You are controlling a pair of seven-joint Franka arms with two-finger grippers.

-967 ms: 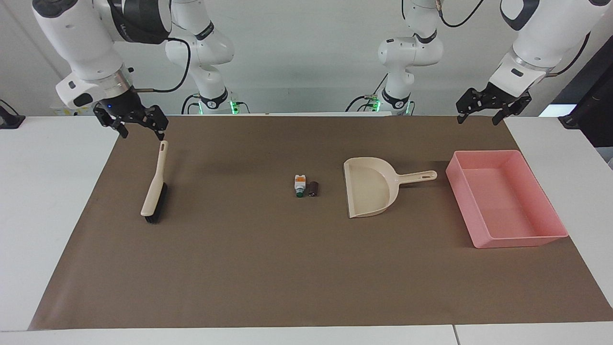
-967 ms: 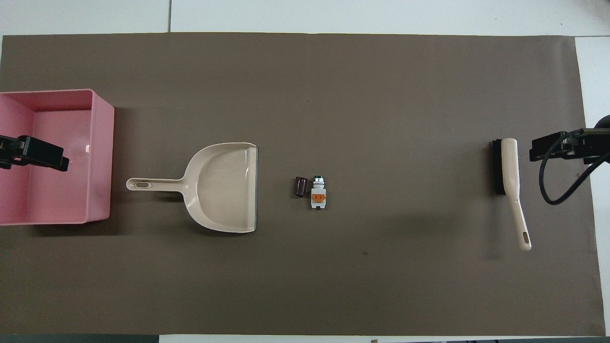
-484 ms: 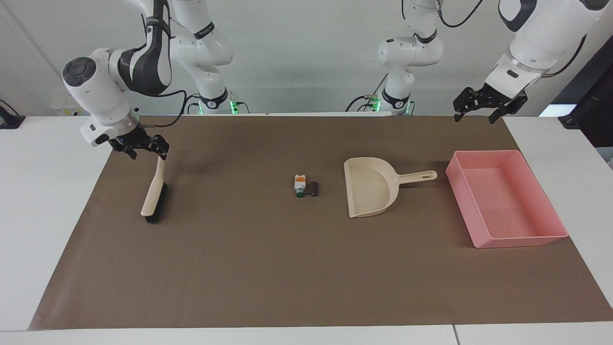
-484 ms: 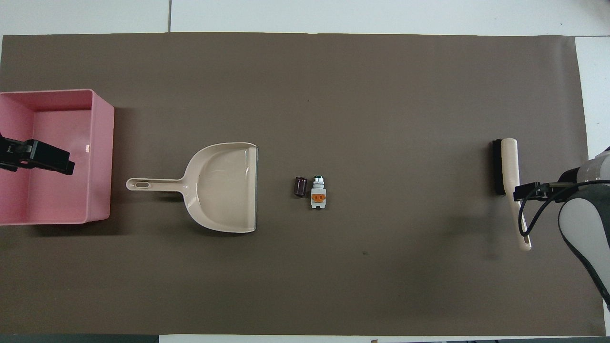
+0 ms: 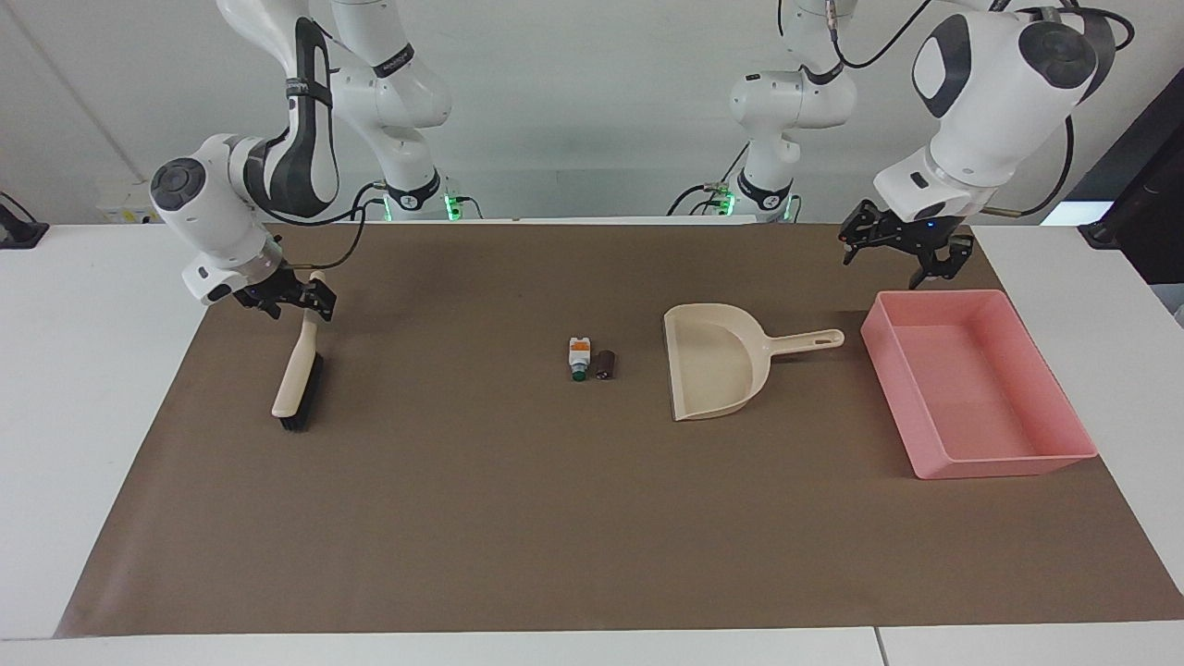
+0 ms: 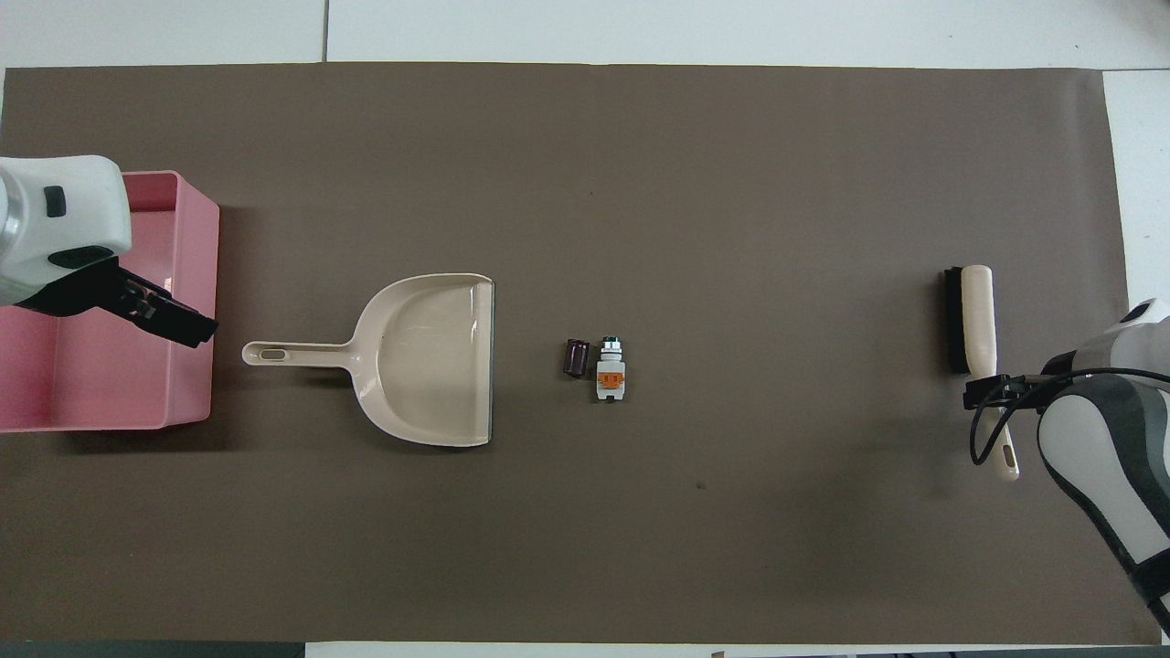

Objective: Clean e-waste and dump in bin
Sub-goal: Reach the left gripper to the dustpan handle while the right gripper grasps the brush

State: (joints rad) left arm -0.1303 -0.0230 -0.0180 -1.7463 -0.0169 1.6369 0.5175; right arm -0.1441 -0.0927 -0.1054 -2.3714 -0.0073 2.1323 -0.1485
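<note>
Right gripper (image 5: 294, 301) open, just above the handle of the beige plastic black-bristled brush (image 5: 298, 375), not clamped. Left gripper (image 5: 895, 250) open, empty, above the mat beside the pink rectangular plastic bin (image 5: 980, 458).

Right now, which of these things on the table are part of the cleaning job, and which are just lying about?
Part of the job:
- white block and dark cylinder, the e-waste
- brush, right gripper at its handle
- dustpan
- pink bin, left gripper over the mat near it

Just lying about:
- nothing; only the brown mat underneath
</note>
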